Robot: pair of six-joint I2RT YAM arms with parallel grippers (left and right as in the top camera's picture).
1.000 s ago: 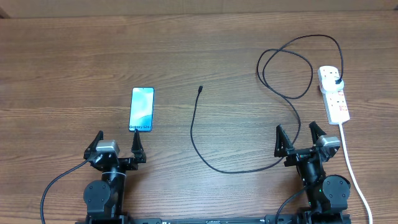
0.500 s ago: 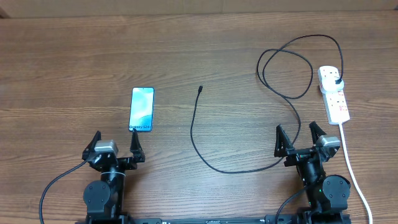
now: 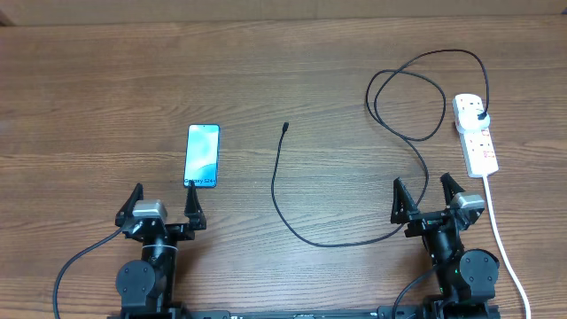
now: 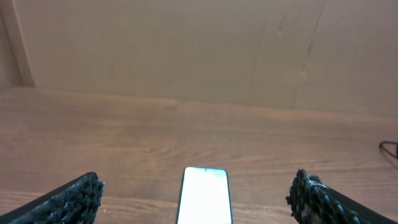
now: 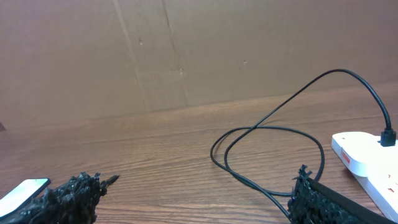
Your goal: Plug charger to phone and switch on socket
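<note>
The phone (image 3: pixel 202 156) lies flat on the wooden table, screen up, just ahead of my left gripper (image 3: pixel 162 205), which is open and empty. In the left wrist view the phone (image 4: pixel 204 195) shows between the open fingers. The thin black charger cable (image 3: pixel 276 197) curves across the middle; its connector tip (image 3: pixel 285 128) lies free, and its black plug (image 3: pixel 481 115) sits in the white socket strip (image 3: pixel 476 135) at the far right. My right gripper (image 3: pixel 429 199) is open and empty, near the cable. The right wrist view shows the cable loops (image 5: pixel 267 149) and the strip (image 5: pixel 367 157).
The strip's thick white cord (image 3: pixel 501 237) runs down the right side past my right arm. A brown cardboard wall (image 4: pixel 199 50) stands behind the table's far edge.
My left gripper has shifted slightly. The phone, cable, socket and right arm have not moved.
</note>
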